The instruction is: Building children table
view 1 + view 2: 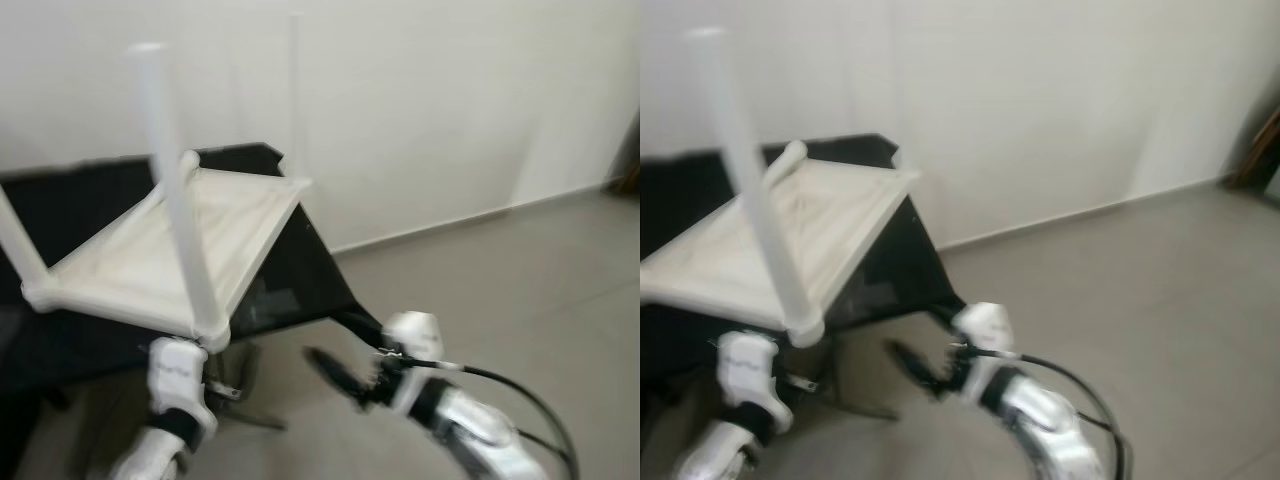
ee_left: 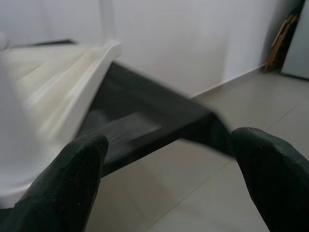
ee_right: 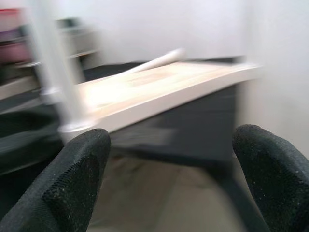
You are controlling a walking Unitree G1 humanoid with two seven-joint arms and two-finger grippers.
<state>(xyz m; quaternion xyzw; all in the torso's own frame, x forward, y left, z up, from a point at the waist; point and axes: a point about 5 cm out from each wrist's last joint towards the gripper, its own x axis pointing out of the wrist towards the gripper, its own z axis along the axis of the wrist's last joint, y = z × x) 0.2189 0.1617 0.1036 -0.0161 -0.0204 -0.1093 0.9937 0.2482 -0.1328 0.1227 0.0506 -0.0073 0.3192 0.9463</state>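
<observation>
Children's table of pale wood with white round legs (image 1: pixel 175 250) lies upside down on a black table (image 1: pixel 300 275), its underside facing up and its legs pointing toward twelve o'clock; in the left eye view it fills the nine o'clock part of the picture, and the nearest white leg (image 1: pixel 180 200) rises from the corner closest to the robot. The left tool (image 1: pixel 225 385) sits at about seven o'clock, just below that near corner, on a silver and white arm; its fingers are blurred there. The right tool (image 1: pixel 335 370) is at about six o'clock, over the grey tiled floor (image 1: pixel 520 280) and beside the black table's edge, with a black cable looping from its wrist toward five o'clock. A white wall (image 1: pixel 430 110) stands behind. The right eye view shows the same scene, blurred, with a brown object (image 1: pixel 1262 150) leaning by the wall at three o'clock. In the left wrist view the two black fingers (image 2: pixel 63 186) stand wide apart with nothing between them; the pale underside of the children's table lies at ten o'clock and the black table's edge runs across the middle. In the right wrist view the black fingers (image 3: pixel 77 179) are likewise wide apart and hold nothing; the overturned children's table spans from nine to two o'clock, one leg upright at ten o'clock, another lying across its underside.
</observation>
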